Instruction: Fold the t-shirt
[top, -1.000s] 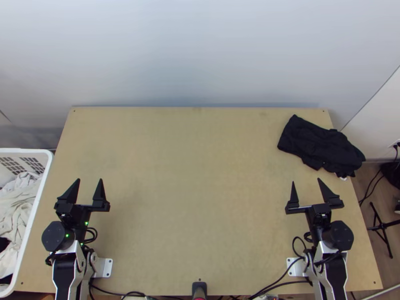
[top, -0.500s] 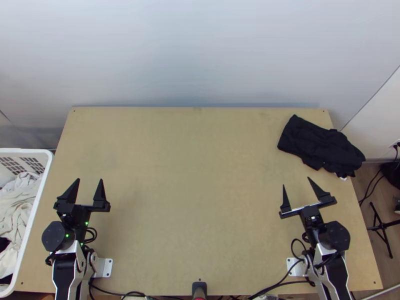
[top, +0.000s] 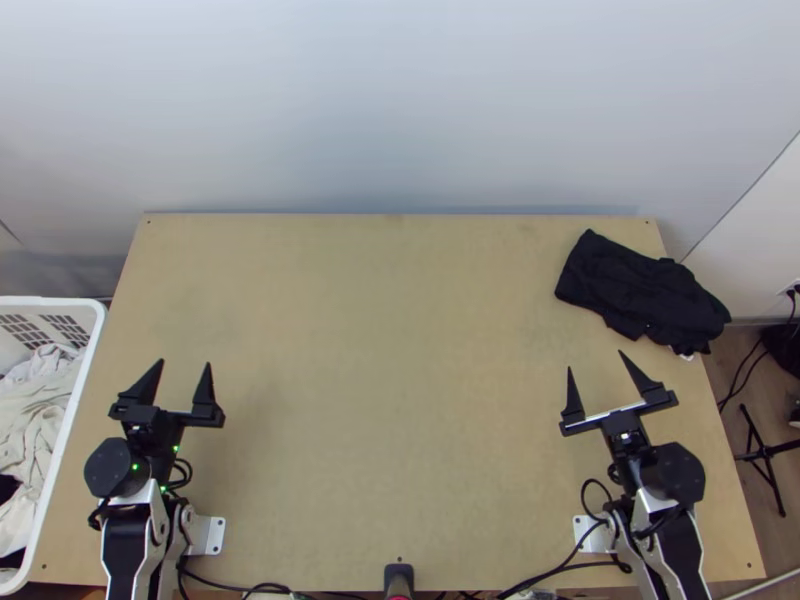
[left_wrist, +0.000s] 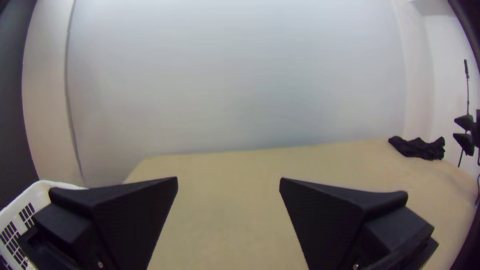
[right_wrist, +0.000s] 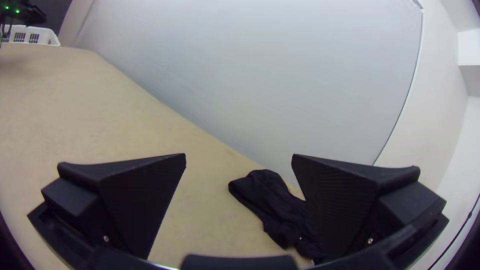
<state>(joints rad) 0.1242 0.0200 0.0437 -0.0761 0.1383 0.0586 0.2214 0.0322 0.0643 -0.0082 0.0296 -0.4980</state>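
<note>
Black t-shirt (top: 640, 290): loosely bunched, at the right edge of the tabletop (top: 390, 400), towards the far right corner. Long axis oblique: one end points to the far edge, the other slants out past the right edge, nearer the near side. Left gripper (top: 185, 362): fingers wide apart, nothing between them; located near the left edge. Right gripper (top: 595, 360): fingers likewise wide apart, no cloth held; located on the near side of the shirt, not touching it, fingertips towards the far edge.
</note>
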